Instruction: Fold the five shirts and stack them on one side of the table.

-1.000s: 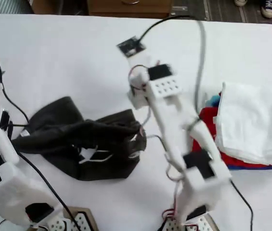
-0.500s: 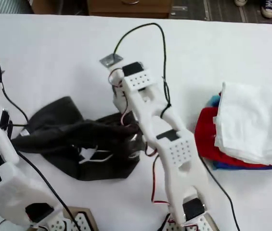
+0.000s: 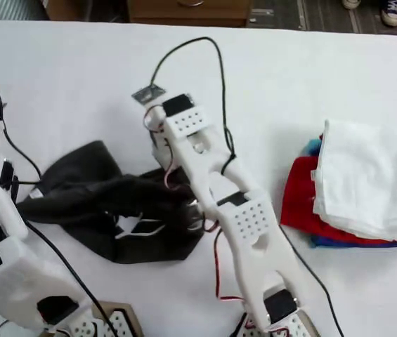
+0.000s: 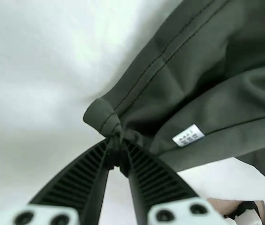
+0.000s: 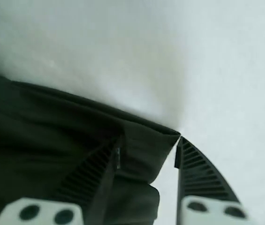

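White table (image 3: 79, 77): your dark shirt (image 3: 114, 203) lies crumpled centre-left, folded stack (image 3: 360, 182) near the right edge. Left gripper (image 4: 119, 157) pinches the shirt's hem; right gripper (image 5: 146, 154) spread, apparently straddling a corner.

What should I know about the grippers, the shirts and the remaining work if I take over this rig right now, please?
Left gripper: shut on the hem of the crumpled dark grey shirt.
Right gripper: open, jaws astride another corner of that shirt.
Things: the dark shirt lies unfolded at mid-left of the white table; the folded stack sits at the right side, white shirt on top, red shirt and blue shirt beneath.
Done: the stacked shirts are folded.
Left: grip with the right, fold the dark shirt, add it to the stack.
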Action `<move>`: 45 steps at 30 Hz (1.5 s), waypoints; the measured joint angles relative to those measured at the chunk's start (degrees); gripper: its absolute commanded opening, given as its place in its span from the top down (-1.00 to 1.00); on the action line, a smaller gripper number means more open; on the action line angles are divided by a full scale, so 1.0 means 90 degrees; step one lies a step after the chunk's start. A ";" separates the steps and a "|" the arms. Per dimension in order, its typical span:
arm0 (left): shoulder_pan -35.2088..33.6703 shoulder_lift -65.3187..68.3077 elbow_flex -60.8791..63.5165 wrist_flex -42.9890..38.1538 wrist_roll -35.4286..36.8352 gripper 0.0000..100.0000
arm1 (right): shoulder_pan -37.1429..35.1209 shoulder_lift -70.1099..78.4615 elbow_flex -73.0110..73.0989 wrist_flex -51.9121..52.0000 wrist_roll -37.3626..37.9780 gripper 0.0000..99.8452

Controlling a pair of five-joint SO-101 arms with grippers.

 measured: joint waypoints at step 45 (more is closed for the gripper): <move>0.0000 0.0000 0.0000 0.0000 0.0000 0.96 | 0.0381 0.0811 -0.0840 0.0332 -0.0049 0.96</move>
